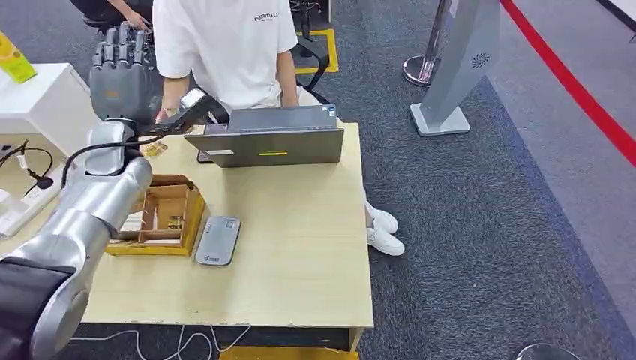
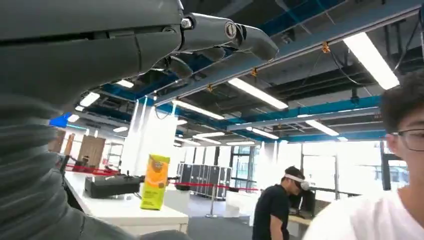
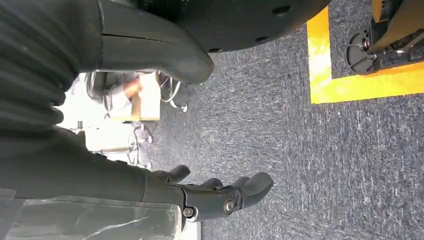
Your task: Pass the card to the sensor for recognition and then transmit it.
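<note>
Though near card (image 1: 155, 149), left hand (image 1: 116, 71) aloft

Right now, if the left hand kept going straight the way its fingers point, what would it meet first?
Most likely the person in the white shirt standing behind the table. The left hand is raised, fingers pointing up and away toward that person's arm, and looks empty. Depth is unclear, so it might pass just beside them.

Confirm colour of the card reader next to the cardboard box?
Grey, with a small dark logo near its lower end. The card reader shows best in the head view, beside the cardboard box.
</note>
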Action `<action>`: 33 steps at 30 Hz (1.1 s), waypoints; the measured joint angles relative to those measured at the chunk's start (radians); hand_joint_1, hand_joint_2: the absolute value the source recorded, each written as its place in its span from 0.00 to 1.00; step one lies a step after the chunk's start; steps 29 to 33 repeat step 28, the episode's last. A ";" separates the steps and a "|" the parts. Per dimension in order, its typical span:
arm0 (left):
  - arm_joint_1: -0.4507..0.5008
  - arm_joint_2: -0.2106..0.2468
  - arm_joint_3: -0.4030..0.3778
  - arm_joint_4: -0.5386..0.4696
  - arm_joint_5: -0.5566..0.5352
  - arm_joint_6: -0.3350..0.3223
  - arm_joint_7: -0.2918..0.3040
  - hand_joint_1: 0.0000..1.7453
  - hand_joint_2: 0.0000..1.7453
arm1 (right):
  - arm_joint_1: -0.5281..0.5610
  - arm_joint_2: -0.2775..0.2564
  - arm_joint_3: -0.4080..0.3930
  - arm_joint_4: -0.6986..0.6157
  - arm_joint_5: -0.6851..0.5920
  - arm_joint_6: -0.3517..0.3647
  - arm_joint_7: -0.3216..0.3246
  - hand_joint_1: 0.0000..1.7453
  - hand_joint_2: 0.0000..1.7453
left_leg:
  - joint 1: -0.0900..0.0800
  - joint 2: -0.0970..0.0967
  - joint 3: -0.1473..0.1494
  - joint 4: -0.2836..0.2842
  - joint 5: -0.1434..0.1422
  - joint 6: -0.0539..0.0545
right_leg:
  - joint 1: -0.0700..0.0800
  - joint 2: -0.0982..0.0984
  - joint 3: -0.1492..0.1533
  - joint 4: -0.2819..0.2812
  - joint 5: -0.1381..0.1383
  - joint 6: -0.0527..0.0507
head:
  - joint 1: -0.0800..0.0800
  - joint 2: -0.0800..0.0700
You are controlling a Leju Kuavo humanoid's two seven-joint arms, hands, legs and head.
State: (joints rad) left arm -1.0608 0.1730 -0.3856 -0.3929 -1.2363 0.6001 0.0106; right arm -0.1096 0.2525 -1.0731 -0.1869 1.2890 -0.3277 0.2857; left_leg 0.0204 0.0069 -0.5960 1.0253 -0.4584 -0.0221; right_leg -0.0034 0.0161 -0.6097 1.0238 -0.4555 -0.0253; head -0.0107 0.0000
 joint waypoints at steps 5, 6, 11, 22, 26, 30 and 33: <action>-0.021 0.196 0.050 -0.009 0.042 -0.015 -0.065 0.00 1.00 | 0.007 -0.002 0.000 0.000 -0.004 0.004 -0.006 0.00 1.00 | 0.001 0.003 -0.002 -0.002 0.001 -0.002 | 0.001 0.003 -0.004 0.002 -0.001 -0.001 | 0.001 0.000; -0.024 0.240 0.060 -0.013 0.050 -0.024 -0.064 0.00 1.00 | 0.007 -0.002 0.000 0.000 -0.002 0.005 -0.006 0.00 1.00 | 0.001 0.004 -0.002 -0.003 0.001 -0.002 | 0.001 0.003 -0.004 0.003 -0.001 -0.002 | 0.002 0.000; -0.036 0.544 0.141 -0.019 0.126 -0.079 -0.109 0.00 1.00 | 0.013 -0.006 0.000 0.000 0.015 0.006 -0.005 0.00 1.00 | 0.001 0.016 -0.001 -0.004 -0.003 -0.010 | 0.001 0.016 -0.008 0.006 -0.002 -0.008 | -0.002 0.000; 0.635 0.976 0.651 0.103 0.741 -0.103 -0.068 0.00 1.00 | 0.021 -0.013 -0.006 0.000 0.000 0.005 -0.008 0.00 1.00 | -0.008 0.009 0.022 -0.013 -0.019 -0.010 | -0.007 0.009 0.004 0.004 -0.028 -0.006 | -0.015 0.000; 0.838 0.815 0.857 0.111 0.855 -0.060 -0.036 0.00 1.00 | 0.013 -0.013 -0.016 0.002 -0.010 0.007 -0.016 0.00 1.00 | -0.007 0.001 0.025 -0.013 -0.019 -0.010 | -0.006 0.001 0.013 0.004 -0.029 -0.007 | -0.018 0.000; 0.892 0.762 0.913 0.121 0.859 -0.057 -0.034 0.00 1.00 | 0.012 -0.013 -0.020 0.002 -0.010 0.007 -0.017 0.00 1.00 | 0.000 0.002 0.022 -0.009 -0.020 -0.012 | 0.000 0.002 0.014 0.004 -0.027 -0.010 | -0.018 0.000; 0.892 0.762 0.913 0.121 0.859 -0.057 -0.034 0.00 1.00 | 0.012 -0.013 -0.020 0.002 -0.010 0.007 -0.017 0.00 1.00 | 0.000 0.002 0.022 -0.009 -0.020 -0.012 | 0.000 0.002 0.014 0.004 -0.027 -0.010 | -0.018 0.000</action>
